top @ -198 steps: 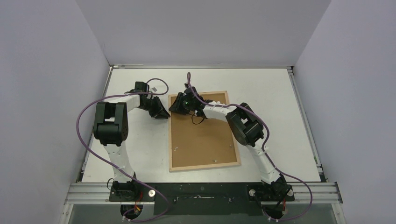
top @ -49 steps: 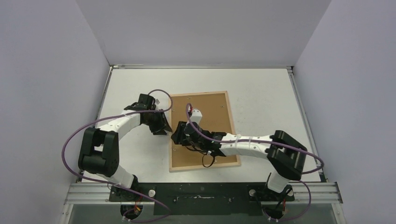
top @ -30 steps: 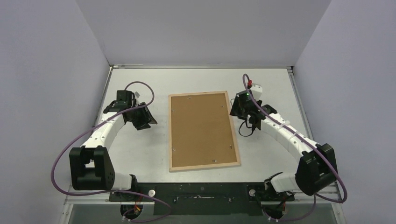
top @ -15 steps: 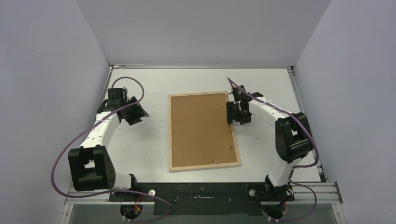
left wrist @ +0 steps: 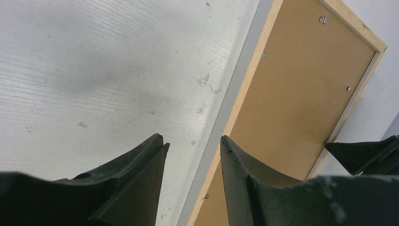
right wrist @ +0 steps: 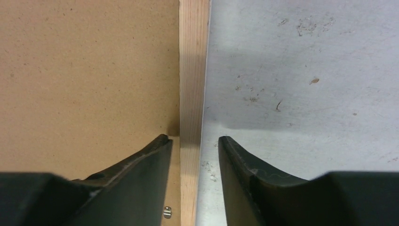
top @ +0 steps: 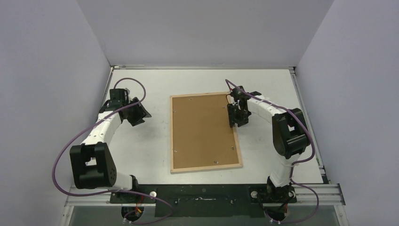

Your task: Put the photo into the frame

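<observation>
The frame [top: 207,167] is lying flat near the middle of the table [top: 150,155], back side up, with its long sides running away from the arm bases. Its pale wooden rim is enclosing a brown backing board [top: 202,132], and small metal clips [top: 175,151] are sitting along the board's edges.

The right gripper [top: 238,122] is hanging over the frame's right long side, toward the far end. In the right wrist view the gripper [right wrist: 192,139] is straddling the wooden rim [right wrist: 193,70]: 1 finger is standing over the backing board [right wrist: 89,70] and the other over the bare table [right wrist: 306,70]. The 2 fingers are parted, and a thin sliver of surface is showing on each side of the rim, so they are not clamping it (whether the tips are touching the wood, I cannot tell). A clip [right wrist: 167,212] is peeking out beside the inner finger.

The left gripper [top: 139,117] is hovering over bare table well to the left of the frame, apart from it. Seen from the left wrist, the gripper [left wrist: 192,141] is released, its fingers spread with nothing held between them and the white table [left wrist: 94,70] and the frame's edge showing below. That view is also showing the frame's left rim [left wrist: 242,94] running diagonally, the board [left wrist: 301,84] with a clip [left wrist: 322,20] near its far corner, and the right gripper [left wrist: 362,155] at the opposite side.
</observation>
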Robot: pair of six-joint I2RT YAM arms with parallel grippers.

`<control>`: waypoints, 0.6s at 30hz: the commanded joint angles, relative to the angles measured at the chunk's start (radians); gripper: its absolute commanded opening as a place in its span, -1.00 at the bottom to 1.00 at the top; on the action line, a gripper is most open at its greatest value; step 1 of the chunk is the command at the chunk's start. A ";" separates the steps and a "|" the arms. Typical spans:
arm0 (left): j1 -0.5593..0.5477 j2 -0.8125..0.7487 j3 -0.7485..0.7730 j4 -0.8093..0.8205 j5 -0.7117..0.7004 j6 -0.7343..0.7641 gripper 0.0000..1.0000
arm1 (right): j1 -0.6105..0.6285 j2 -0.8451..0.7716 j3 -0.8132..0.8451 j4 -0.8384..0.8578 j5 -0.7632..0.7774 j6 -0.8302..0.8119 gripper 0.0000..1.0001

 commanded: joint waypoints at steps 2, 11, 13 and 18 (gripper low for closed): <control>0.007 -0.004 0.028 0.040 0.039 -0.004 -0.11 | -0.004 -0.035 -0.010 0.009 0.023 0.006 -0.32; 0.007 -0.008 0.025 0.030 0.053 -0.002 -0.11 | -0.004 -0.032 -0.033 0.028 0.028 0.011 -0.41; 0.007 -0.011 0.023 0.027 0.055 0.000 -0.11 | -0.004 -0.029 -0.036 0.031 0.023 0.016 -0.43; 0.007 -0.019 0.016 0.020 0.052 0.008 -0.11 | -0.004 -0.033 -0.053 0.054 0.041 0.060 -0.81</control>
